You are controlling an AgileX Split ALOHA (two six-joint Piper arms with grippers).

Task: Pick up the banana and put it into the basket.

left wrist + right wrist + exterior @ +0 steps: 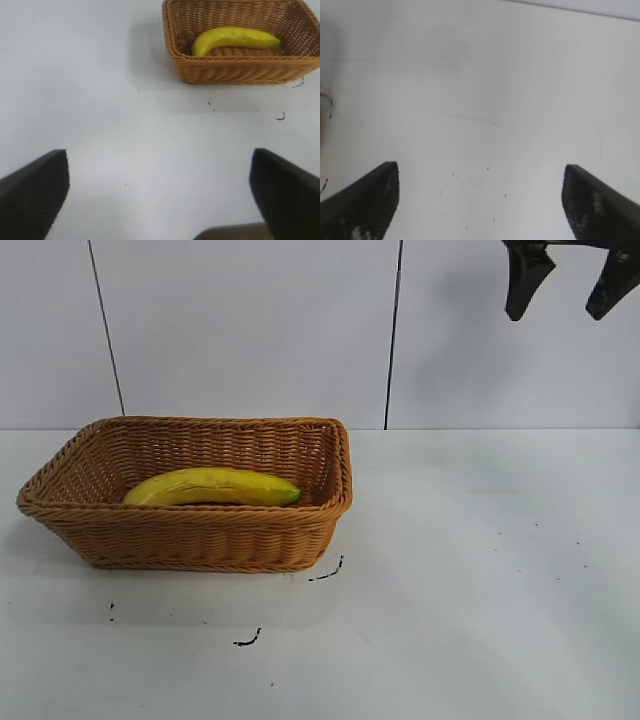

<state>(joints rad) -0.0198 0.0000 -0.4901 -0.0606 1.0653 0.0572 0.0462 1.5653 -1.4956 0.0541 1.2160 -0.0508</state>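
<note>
The yellow banana (212, 486) lies lengthwise inside the tan woven basket (190, 538) at the left of the table. The left wrist view shows the same banana (234, 38) resting in the basket (240, 70), far from that arm's fingers. My right gripper (566, 302) hangs open high at the top right, well away from the basket, with nothing between its fingers (524, 280). In its own view the right gripper (480, 172) looks down on bare table. My left gripper (159, 160) is open and empty over the white table, apart from the basket.
The white table (480, 570) carries small black marks (327, 572) just in front of the basket. A white panelled wall with dark vertical seams (393, 335) stands behind the table.
</note>
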